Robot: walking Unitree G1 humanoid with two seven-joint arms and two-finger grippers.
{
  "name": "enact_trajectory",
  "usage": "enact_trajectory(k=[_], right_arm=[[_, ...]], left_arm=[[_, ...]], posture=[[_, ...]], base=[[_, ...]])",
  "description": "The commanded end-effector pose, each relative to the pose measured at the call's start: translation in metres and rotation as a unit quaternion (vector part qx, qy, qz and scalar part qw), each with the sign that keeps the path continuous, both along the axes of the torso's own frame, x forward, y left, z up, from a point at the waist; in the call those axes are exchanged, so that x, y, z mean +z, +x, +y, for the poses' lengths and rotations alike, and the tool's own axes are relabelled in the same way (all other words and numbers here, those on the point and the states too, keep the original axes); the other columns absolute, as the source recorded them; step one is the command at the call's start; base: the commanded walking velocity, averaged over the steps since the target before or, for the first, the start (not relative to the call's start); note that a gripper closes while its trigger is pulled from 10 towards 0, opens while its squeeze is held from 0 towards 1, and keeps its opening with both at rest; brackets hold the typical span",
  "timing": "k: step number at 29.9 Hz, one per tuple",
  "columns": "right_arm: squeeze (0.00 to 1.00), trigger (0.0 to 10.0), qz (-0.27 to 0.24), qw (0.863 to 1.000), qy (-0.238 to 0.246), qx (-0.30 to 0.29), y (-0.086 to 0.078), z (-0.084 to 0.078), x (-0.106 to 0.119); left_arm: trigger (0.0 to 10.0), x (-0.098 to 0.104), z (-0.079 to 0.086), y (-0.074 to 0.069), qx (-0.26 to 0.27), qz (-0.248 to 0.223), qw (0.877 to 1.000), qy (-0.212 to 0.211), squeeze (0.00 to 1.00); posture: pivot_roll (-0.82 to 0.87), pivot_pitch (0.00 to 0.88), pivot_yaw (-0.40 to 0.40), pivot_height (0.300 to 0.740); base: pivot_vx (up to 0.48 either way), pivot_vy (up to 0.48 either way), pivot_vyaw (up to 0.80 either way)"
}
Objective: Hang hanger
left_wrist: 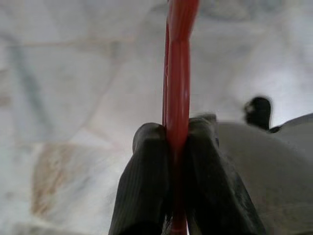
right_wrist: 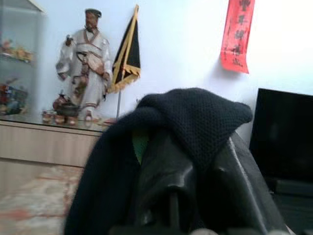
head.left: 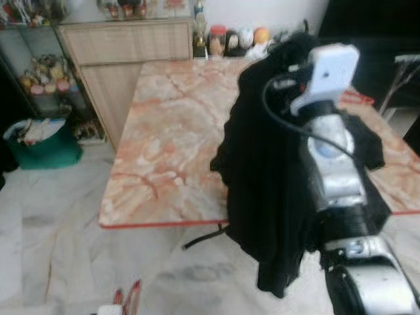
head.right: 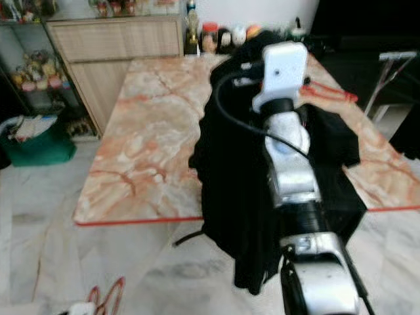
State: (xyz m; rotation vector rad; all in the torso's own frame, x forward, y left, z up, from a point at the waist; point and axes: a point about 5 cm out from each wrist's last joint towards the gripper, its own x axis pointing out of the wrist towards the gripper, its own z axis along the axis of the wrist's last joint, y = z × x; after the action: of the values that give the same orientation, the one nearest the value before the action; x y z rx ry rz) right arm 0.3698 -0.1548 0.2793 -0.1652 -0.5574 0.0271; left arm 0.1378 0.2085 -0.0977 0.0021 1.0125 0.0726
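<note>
My left gripper [left_wrist: 176, 142] is shut on a red plastic hanger [left_wrist: 178, 73], held low over the pale marble floor. Part of that hanger [head.left: 128, 295] shows at the bottom edge of the left eye view. My right arm is raised in front of me, with its white wrist camera [head.left: 331, 69] up. A black knit garment [head.left: 262, 170] hangs from the right arm, over the table's edge and down toward the floor. In the right wrist view the garment [right_wrist: 195, 112] drapes over my right gripper [right_wrist: 200, 147], whose fingers are apart under the cloth.
An orange marble table [head.left: 170, 131] stands ahead, with another red hanger [head.right: 328, 92] at its far right. Jars [head.left: 216, 39] line the back. A wooden cabinet [head.left: 125, 46] and a green bin [head.left: 42, 144] are on the left. A dark TV [right_wrist: 288, 142] is on the right.
</note>
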Motion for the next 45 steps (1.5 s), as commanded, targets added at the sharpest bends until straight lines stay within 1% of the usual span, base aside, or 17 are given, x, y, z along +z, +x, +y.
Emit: enact_trajectory(k=[1,8,12,15,17,20,21,23,28,31,34,37,41,42,43,44,45], right_arm=[[0.00,10.0,-0.039,0.999,-0.002,0.015,-0.001,0.009,0.021],[0.00,10.0,-0.038,0.999,-0.007,0.000,0.004,0.004,0.024],[0.00,10.0,0.018,1.000,-0.016,-0.014,0.007,0.004,-0.002],[0.00,10.0,0.048,0.999,-0.020,-0.011,0.000,0.004,-0.024],[0.00,10.0,0.056,0.998,-0.022,-0.012,-0.001,0.003,-0.028],[0.00,10.0,0.095,0.995,-0.027,-0.014,-0.014,-0.001,-0.052],[0.00,10.0,0.116,0.993,-0.029,-0.014,-0.023,-0.003,-0.065],[0.00,10.0,0.127,0.991,-0.030,-0.014,-0.029,-0.005,-0.071],[0.00,10.0,0.181,0.982,-0.038,-0.032,-0.063,-0.017,-0.099],[0.00,10.0,0.199,0.978,-0.049,-0.048,-0.072,-0.023,-0.107],[0.00,10.0,0.252,0.963,-0.045,-0.081,-0.087,-0.036,-0.130],[0.00,10.0,0.267,0.959,-0.040,-0.087,-0.090,-0.038,-0.136],[0.00,10.0,0.307,0.948,-0.050,-0.069,-0.096,-0.032,-0.144],[0.28,10.0,0.322,0.943,-0.050,-0.060,-0.099,-0.030,-0.148],[0.28,10.0,0.324,0.943,-0.049,-0.058,-0.100,-0.029,-0.149],[1.00,10.0,0.322,0.944,-0.045,-0.060,-0.101,-0.030,-0.148],[1.00,10.0,0.321,0.944,-0.043,-0.061,-0.102,-0.029,-0.148]], left_arm=[[10.0,0.001,0.012,-0.003,0.001,0.009,1.000,0.018,0.00],[10.0,0.000,0.012,-0.005,-0.002,0.013,1.000,0.017,0.00],[10.0,-0.001,0.011,-0.007,-0.004,0.016,1.000,0.010,0.00],[10.0,-0.001,0.010,-0.008,-0.001,0.017,1.000,0.008,0.00],[10.0,-0.001,0.010,-0.009,0.002,0.017,1.000,0.007,0.00],[10.0,-0.002,0.010,-0.011,0.002,0.018,1.000,0.008,0.00],[10.0,-0.002,0.011,-0.012,0.002,0.020,1.000,0.010,0.00],[10.0,-0.002,0.011,-0.013,0.002,0.020,1.000,0.011,0.00],[10.0,-0.003,0.011,-0.015,-0.001,0.021,1.000,0.011,0.00],[10.0,-0.003,0.011,-0.015,-0.003,0.022,1.000,0.011,0.00],[10.0,-0.003,0.010,-0.015,-0.009,0.025,1.000,0.011,0.00],[10.0,-0.003,0.010,-0.015,-0.012,0.025,1.000,0.012,0.00],[10.0,-0.003,0.010,-0.015,-0.018,0.029,0.999,0.015,0.00],[10.0,-0.004,0.011,-0.016,-0.019,0.030,0.999,0.015,0.00],[10.0,-0.004,0.011,-0.016,-0.019,0.031,0.999,0.015,0.00],[10.0,-0.004,0.011,-0.016,-0.019,0.032,0.999,0.016,0.00],[10.0,-0.004,0.011,-0.017,-0.020,0.033,0.999,0.016,0.00]], posture=[[0.00,0.000,-0.005,0.740],[0.00,0.000,-0.010,0.740],[0.01,0.000,-0.016,0.740],[0.01,0.000,-0.018,0.740],[0.01,0.000,-0.018,0.740],[0.01,0.000,-0.024,0.740],[0.01,0.000,-0.027,0.740],[0.01,0.000,-0.028,0.740],[0.01,0.000,-0.031,0.740],[0.01,0.000,-0.031,0.740],[0.01,0.000,-0.031,0.740],[0.01,0.000,-0.031,0.740],[0.01,0.000,-0.030,0.740],[0.01,0.000,-0.030,0.740],[0.01,0.000,-0.030,0.740],[0.01,0.000,-0.029,0.740],[0.01,0.000,-0.029,0.740]], base=[[0.428,0.000,0.00],[0.426,0.000,0.00],[0.163,0.000,0.00],[0.000,0.000,0.00],[0.000,0.000,0.00],[0.000,0.000,0.00],[0.000,0.000,0.00],[0.000,0.000,0.00],[0.000,0.000,0.00],[0.000,0.000,0.00],[0.000,0.000,0.00],[0.000,0.000,0.00],[0.000,0.000,0.00],[0.000,0.000,0.00],[0.000,0.000,0.00],[0.000,0.000,0.00],[0.000,0.000,0.00]])
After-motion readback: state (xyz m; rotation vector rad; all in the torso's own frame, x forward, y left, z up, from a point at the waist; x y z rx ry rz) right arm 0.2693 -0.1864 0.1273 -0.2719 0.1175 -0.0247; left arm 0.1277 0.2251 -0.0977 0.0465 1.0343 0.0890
